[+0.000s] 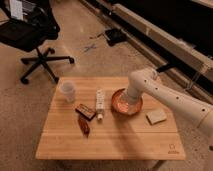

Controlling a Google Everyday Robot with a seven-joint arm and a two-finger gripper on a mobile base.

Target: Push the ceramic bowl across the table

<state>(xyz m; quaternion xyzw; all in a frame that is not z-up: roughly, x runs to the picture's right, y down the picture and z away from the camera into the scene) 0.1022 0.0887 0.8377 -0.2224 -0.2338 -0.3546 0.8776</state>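
The orange-red ceramic bowl (122,104) sits right of centre on the light plank table (110,142). My white arm reaches in from the right and bends down at its elbow over the bowl's far right side. My gripper (130,99) is at the bowl's middle, low over or inside it. Whether it touches the bowl cannot be told. The arm hides part of the bowl's right side.
Left of the bowl lie a white tube (100,103), a dark snack bar (85,111), a red-brown packet (84,125) and a translucent cup (68,91). A beige sponge (156,116) lies right of the bowl. An office chair (35,35) stands on the floor at the back left.
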